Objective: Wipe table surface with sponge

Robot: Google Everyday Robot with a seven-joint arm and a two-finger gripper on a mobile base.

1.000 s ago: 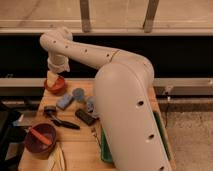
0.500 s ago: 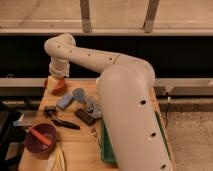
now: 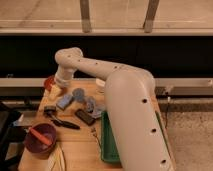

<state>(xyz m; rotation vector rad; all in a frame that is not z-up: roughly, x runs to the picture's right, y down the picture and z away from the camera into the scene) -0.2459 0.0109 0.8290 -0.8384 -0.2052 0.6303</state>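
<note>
At the near edge of the wooden tabletop (image 3: 80,146), a maroon bowl (image 3: 40,140) is sitting left of a green tray (image 3: 107,145). Beyond them a black tool (image 3: 65,123) and a dark block (image 3: 85,117) are lying. Farther back, a blue-grey block that looks to be the sponge (image 3: 65,101) is resting flat. The claw (image 3: 57,90) is hanging just behind it at the far left corner, beside a red dish (image 3: 48,82). I cannot tell how wide it is standing, or whether it is holding anything.

On the table (image 3: 80,150), the gripper (image 3: 56,90) hangs just behind-left of the sponge (image 3: 65,101); the bowl (image 3: 36,149) sits well before it, leftward; the tray (image 3: 111,145) before it, rightward.
</note>
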